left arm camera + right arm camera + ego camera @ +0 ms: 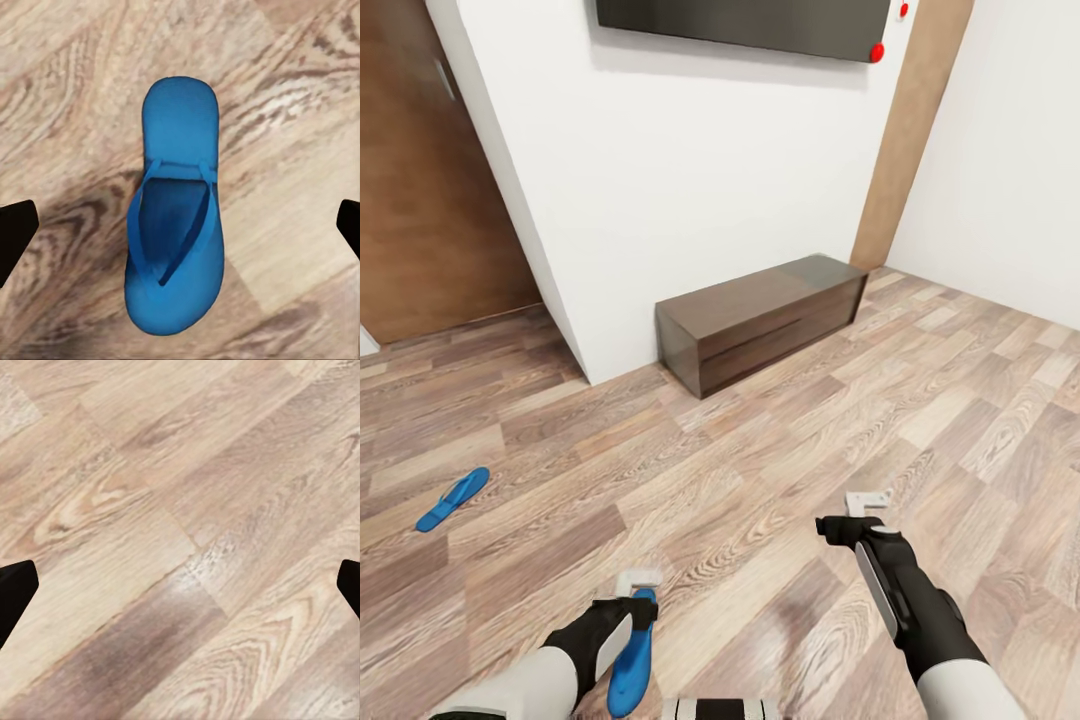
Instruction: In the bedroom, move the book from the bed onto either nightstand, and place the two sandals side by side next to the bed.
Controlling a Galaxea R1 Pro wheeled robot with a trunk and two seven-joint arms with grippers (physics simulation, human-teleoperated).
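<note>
Below spread left gripper (180, 225), sandal (176, 217); head view adds second sandal (452, 499) far left.

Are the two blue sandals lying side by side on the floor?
No, one sandal lies far off to the left, while the other sandal lies beneath the left gripper.

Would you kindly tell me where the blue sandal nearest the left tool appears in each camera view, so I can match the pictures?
Head view: the flat bright blue sandal lies at the bottom edge, left of centre, beside the left tool.
Left wrist view: it lies in the middle of the picture, strap side up, between the two dark fingertips.
Right wrist view: not in it.
Shared landmark: the brown wood-plank floor.
</note>
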